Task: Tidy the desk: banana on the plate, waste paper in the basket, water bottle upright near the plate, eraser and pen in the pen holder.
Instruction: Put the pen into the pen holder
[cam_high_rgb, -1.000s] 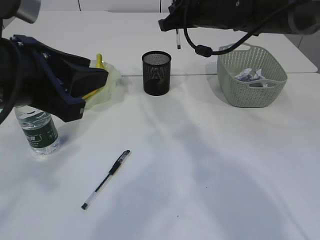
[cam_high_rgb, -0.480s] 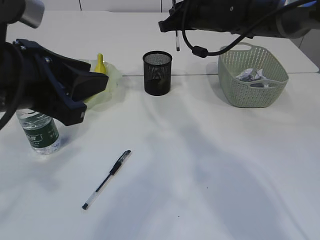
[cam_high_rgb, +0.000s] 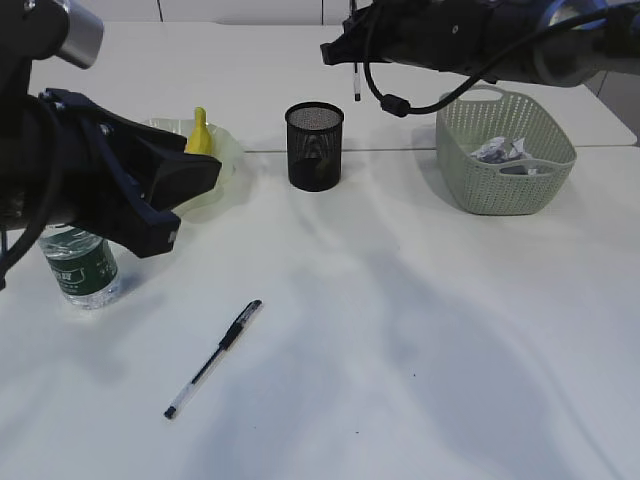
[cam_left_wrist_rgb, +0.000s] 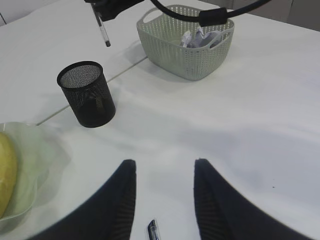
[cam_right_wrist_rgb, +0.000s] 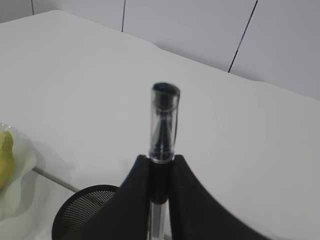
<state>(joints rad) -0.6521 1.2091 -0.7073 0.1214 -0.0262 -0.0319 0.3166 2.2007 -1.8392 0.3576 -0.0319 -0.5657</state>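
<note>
Toward the desk's (cam_high_rgb: 420, 330) far edge, above and just right of the black mesh pen holder (cam_high_rgb: 314, 146), the right gripper (cam_high_rgb: 352, 52) is clamped on a clear-barrelled pen (cam_high_rgb: 356, 82) that hangs upright, tip down, not yet in the cup. From the right wrist view the pen's dark cap end (cam_right_wrist_rgb: 164, 120) rises between the closed fingers (cam_right_wrist_rgb: 131, 200), with the holder's rim (cam_right_wrist_rgb: 85, 225) below.

At the left edge the left gripper (cam_left_wrist_rgb: 162, 200) hovers over bare desk with its jaws partly apart and nothing between them. Just behind it stands the water bottle (cam_high_rgb: 80, 265), upright, with a green label whose white writing is too small to read. Beyond it, toward the far left corner, the banana (cam_high_rgb: 200, 135) lies on the pale green plate (cam_high_rgb: 222, 170).

A second pen (cam_high_rgb: 212, 358), black-capped, lies slanted near the front edge. At the far right corner the grey-green basket (cam_high_rgb: 503, 150) holds crumpled waste paper (cam_high_rgb: 498, 151).
</note>
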